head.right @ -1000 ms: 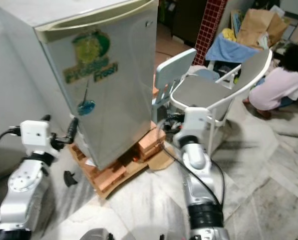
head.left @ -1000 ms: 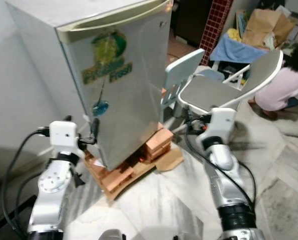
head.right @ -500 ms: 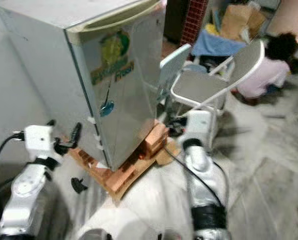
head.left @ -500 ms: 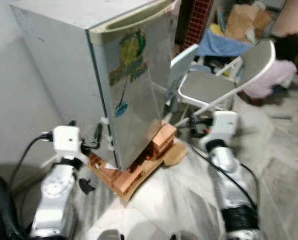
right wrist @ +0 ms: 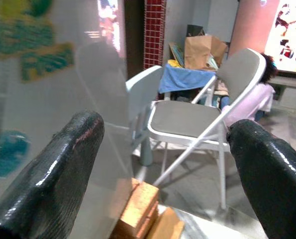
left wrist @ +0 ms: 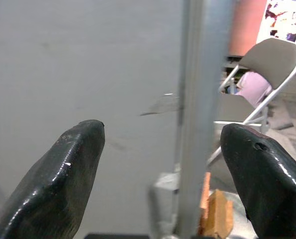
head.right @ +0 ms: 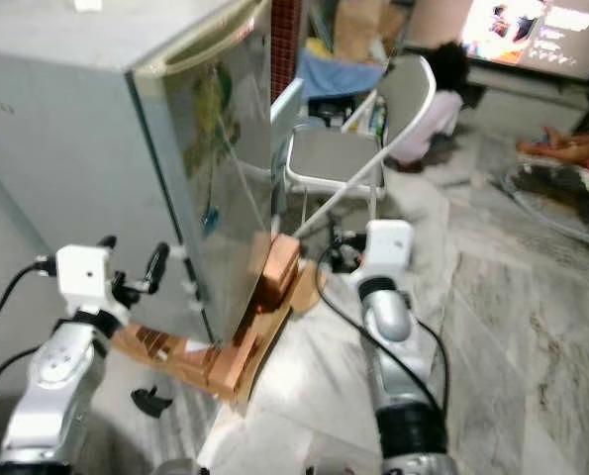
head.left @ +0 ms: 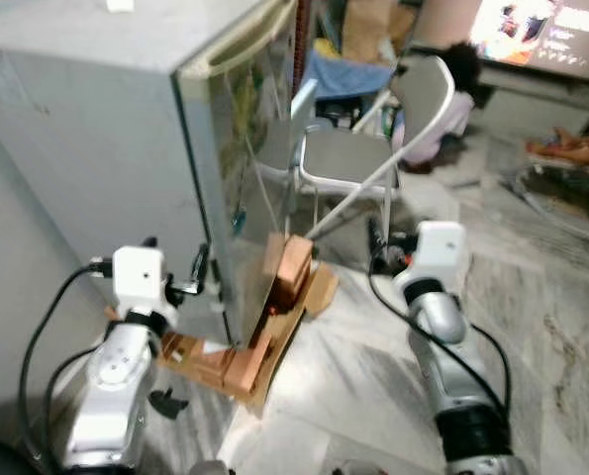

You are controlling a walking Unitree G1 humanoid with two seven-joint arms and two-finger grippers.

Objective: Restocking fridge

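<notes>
With the fridge (head.left: 146,139) still shut at 11 o'clock on stacked bricks (head.left: 284,282), both the left gripper (left wrist: 162,164) and right gripper (right wrist: 162,164) spread wide and empty, a hard door pull could rock it off them, and the folding chair (head.left: 373,148) at 1 o'clock crowds the swing.

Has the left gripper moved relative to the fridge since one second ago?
Yes. The left gripper now sits beside the fridge side wall, no longer before its door front.
</notes>
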